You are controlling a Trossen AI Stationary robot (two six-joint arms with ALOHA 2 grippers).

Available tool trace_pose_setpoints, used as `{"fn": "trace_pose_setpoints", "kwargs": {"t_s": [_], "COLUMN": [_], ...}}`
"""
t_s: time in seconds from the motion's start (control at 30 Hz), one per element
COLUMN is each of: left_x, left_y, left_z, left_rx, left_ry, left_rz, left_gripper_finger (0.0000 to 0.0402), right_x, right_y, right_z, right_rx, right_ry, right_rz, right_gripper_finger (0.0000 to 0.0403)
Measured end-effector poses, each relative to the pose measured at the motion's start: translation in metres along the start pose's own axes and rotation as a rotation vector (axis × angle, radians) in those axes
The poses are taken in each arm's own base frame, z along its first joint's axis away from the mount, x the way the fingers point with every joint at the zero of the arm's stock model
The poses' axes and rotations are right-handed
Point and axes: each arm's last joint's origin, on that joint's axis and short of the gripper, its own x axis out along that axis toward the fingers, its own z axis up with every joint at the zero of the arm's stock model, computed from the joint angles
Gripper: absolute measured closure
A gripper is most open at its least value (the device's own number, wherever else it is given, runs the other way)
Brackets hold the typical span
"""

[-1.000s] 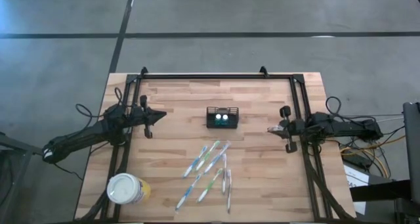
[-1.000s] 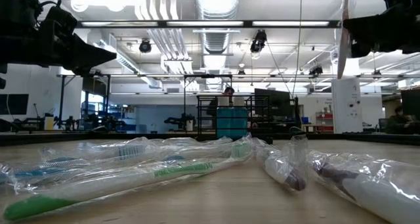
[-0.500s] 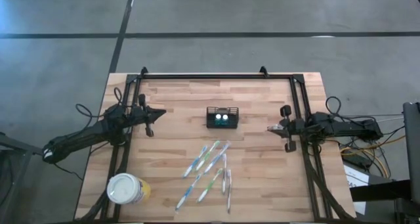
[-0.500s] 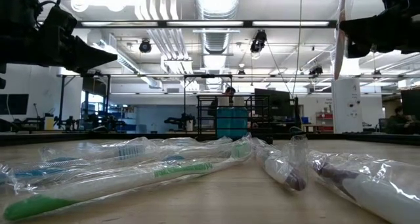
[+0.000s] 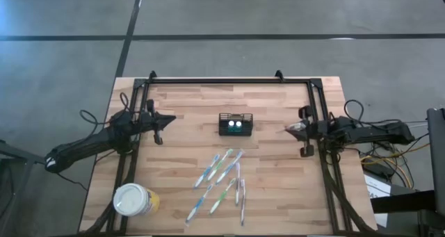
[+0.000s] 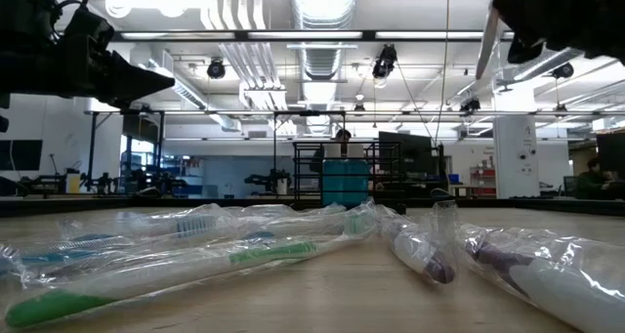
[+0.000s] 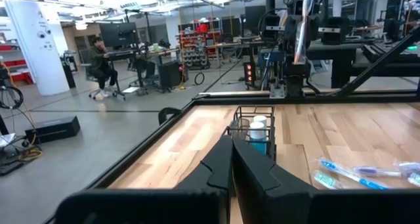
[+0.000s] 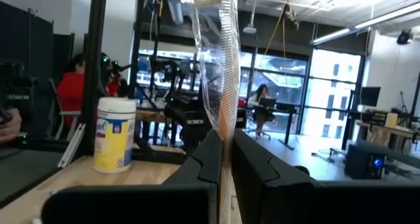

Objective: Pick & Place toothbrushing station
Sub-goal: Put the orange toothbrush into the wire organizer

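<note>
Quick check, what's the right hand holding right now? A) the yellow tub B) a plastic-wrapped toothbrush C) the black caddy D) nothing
B: the right hand is shut on a plastic-wrapped toothbrush that sticks out past its fingers in the right wrist view, while the black caddy and yellow tub sit on the table.

A wooden worktop carries a black caddy mid-table, wrapped toothbrushes scattered nearer the front, and a yellow tub at its front-left corner.
</note>
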Motion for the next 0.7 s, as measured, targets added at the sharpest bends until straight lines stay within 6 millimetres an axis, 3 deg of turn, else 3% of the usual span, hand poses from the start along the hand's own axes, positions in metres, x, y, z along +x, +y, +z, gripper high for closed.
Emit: {"fn": "trace_pose_setpoints", "kwargs": {"t_s": [0.37, 0.53, 0.7], "left_x": [0.0, 0.0, 0.0], "left_y": [0.0, 0.0, 0.0], "left_z": [0.0, 0.0, 0.0], "left_rx": [0.002, 0.001, 0.0], "left_ry": [-0.006, -0.006, -0.003], "left_rz": [0.0, 0.001, 0.0], "left_gripper_finger": [0.0388, 0.0388, 0.0388], "right_x": [0.052, 0.083, 0.104], "right_y": [-0.011, -0.023, -0.04], "right_z": [0.045, 0.035, 0.017], "right_rx": [-0.09, -0.08, -0.056], "right_ry": [-0.015, 0.113, 0.077], "right_rz": [-0.049, -0.012, 0.004], "right_gripper_finger": [0.039, 0.039, 0.039]}}
